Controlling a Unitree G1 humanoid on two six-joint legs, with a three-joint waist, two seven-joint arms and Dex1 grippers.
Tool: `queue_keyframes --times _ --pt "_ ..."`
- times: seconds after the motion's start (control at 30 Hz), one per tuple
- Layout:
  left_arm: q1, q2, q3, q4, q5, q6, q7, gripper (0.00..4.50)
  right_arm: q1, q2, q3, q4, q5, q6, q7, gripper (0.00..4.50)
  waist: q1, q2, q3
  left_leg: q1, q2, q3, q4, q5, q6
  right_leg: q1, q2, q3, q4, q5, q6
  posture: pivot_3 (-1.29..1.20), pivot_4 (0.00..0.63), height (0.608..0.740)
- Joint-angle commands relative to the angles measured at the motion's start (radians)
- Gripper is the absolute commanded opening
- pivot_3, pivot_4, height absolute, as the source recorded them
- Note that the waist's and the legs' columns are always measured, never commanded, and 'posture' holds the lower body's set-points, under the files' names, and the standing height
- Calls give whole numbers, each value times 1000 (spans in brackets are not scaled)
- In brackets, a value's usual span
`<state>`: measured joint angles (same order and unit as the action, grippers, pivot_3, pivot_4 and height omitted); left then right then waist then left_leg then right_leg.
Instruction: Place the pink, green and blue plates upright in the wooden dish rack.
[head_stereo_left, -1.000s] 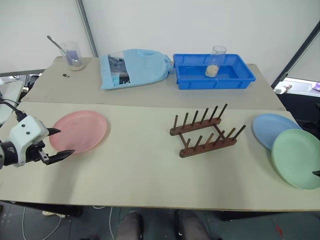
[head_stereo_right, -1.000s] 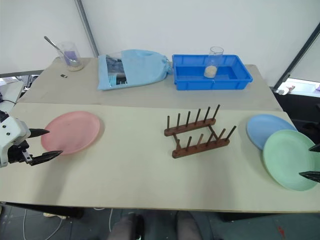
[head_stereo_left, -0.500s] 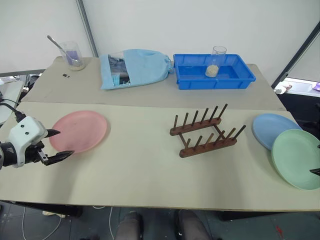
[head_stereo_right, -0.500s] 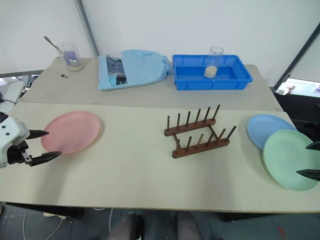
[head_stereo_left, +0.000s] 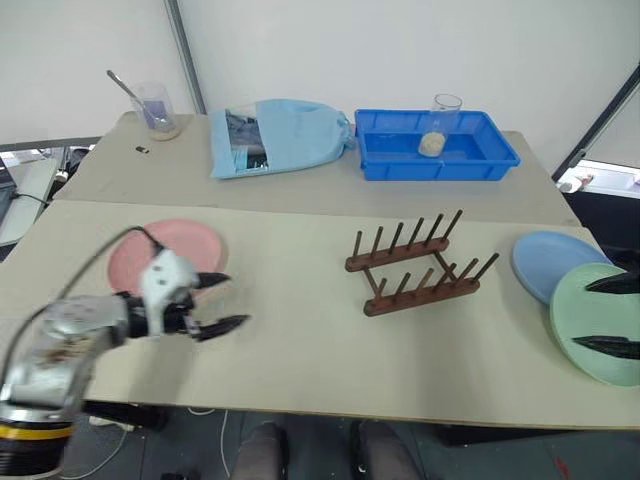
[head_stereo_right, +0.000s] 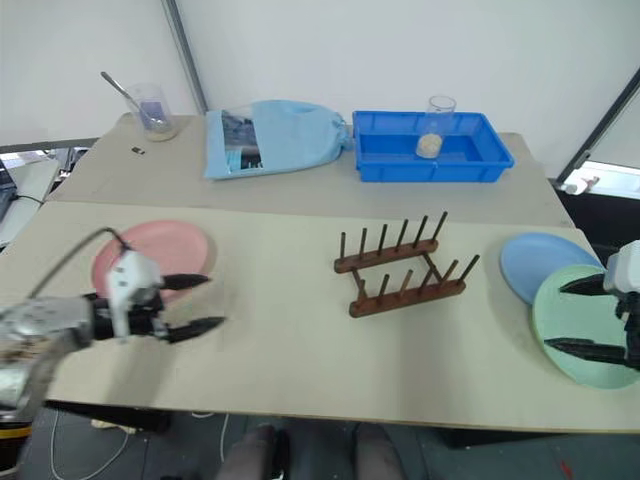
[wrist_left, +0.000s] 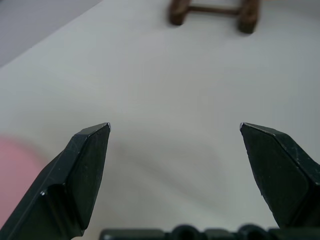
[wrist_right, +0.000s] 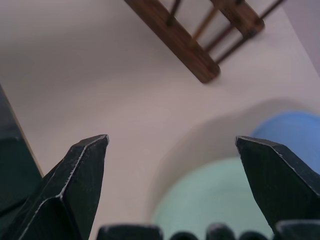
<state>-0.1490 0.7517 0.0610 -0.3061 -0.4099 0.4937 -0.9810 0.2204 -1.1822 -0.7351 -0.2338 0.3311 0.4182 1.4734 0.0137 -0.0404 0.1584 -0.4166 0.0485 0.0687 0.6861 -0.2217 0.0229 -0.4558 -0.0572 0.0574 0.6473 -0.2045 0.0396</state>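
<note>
Both grippers, left (head_stereo_left: 218, 301) and right (head_stereo_right: 590, 317), gaped empty; flat green plate (head_stereo_right: 585, 335) lay still near table edge (head_stereo_right: 400, 420).

Left gripper (head_stereo_left: 220, 302) fingers spread, empty; right gripper (head_stereo_right: 585, 317) fingers spread, empty.

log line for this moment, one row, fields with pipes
left gripper open, empty, beside pink plate | right gripper open over green plate | blue plate flat | dish rack empty
</note>
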Motion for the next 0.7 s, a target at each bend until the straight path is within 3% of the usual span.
queue_keyframes --times 0.03,0.3,0.57,0.7 --pt "-75 -105 -115 10 45 -16 72 4443 46 44 -127 -200 94 177 -23 4500 1 0 0 0 0 0 0 0 0 0 0 0 0 0 0 0 150 696" --pt "-210 -421 -362 294 229 -230 177 4443 128 130 -245 -473 217 408 -121 4500 -2 0 0 -3 -1 -3 9 0 0 4 0 1 -1 -1 -1 0 150 696" --pt "-325 -610 -417 597 327 -387 239 4443 156 148 -303 -572 297 505 -187 4500 -2 -1 -1 -4 -3 -5 10 0 1 5 0 1 -2 0 0 0 150 696" --pt "-346 -658 -433 673 345 -425 224 2712 160 146 -327 -595 334 536 -209 4500 -1 -1 -1 -5 -4 -7 10 0 1 6 0 1 -3 -1 1 0 150 696"
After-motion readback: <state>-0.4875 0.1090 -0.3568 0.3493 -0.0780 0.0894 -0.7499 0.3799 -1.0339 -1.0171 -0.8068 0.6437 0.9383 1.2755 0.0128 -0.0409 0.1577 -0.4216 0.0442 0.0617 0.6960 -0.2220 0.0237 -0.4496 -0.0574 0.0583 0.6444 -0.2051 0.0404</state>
